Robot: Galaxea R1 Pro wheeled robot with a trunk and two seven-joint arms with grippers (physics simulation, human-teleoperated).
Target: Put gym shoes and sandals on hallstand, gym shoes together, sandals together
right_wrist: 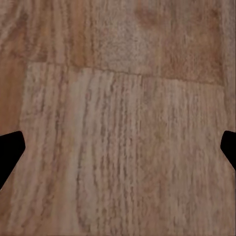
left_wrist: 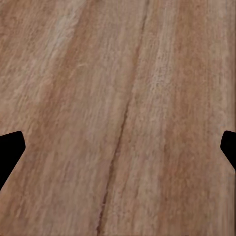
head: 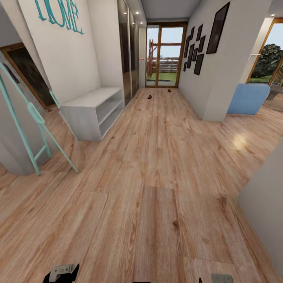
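Wood-grain floor [head: 157, 165] runs down the corridor to a glass door [head: 165, 55], and two small dark things, probably the sandals [head: 149, 96], lie far off near it, well apart from each other. The gym shoes are not seen. This looks like the approach step: nothing is picked up, and the next move calls for driving forward to the footwear. A low white bench [head: 94, 112] by the left wall has bare shelves. Both wrist views look down on planks; the left gripper [left_wrist: 118, 147] and right gripper [right_wrist: 118, 147] stand wide apart, empty.
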